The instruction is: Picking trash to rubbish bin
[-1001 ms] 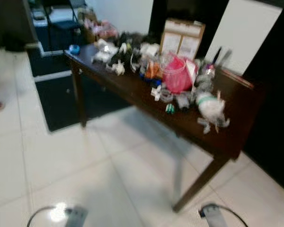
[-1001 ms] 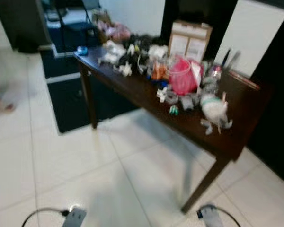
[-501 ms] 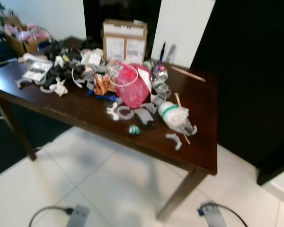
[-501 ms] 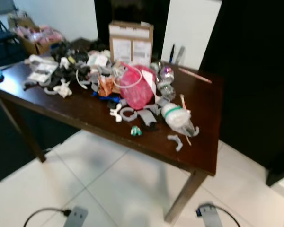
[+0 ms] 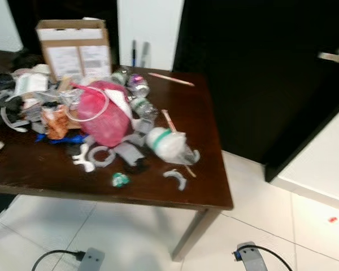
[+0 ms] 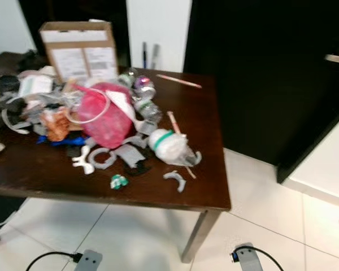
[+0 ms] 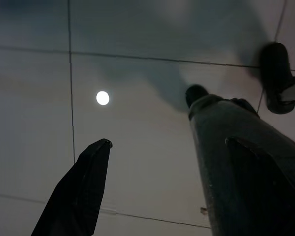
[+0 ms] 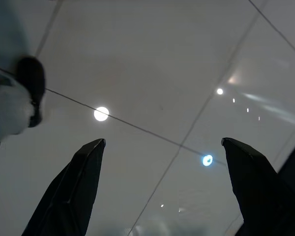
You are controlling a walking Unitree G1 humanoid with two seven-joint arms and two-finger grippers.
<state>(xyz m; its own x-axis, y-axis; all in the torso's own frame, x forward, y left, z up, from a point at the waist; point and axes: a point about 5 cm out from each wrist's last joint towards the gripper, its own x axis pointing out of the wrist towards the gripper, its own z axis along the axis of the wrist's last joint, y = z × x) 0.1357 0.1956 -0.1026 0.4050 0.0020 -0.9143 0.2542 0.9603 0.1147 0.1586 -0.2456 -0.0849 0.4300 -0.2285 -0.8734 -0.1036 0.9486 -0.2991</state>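
— Plenty of trash on the tabletop (image 6: 209,169). Easiest pick?
— Crumpled white bag (image 6: 168,145) near the front edge: light, soft; pinch a fold. Left hand (image 7: 152,162) and right hand (image 8: 162,191) spread, hanging over floor tiles.

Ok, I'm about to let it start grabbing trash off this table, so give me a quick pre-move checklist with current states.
1. Left gripper open, holding nothing: ok.
2. Right gripper open, holding nothing: ok.
3. Trash within view: ok; pink bag, crumpled white wrapper and grey scraps lie on the dark wooden table.
4. Grippers near the table: not ok; both hang low over the tiled floor.
5. Rubbish bin located: cannot tell.
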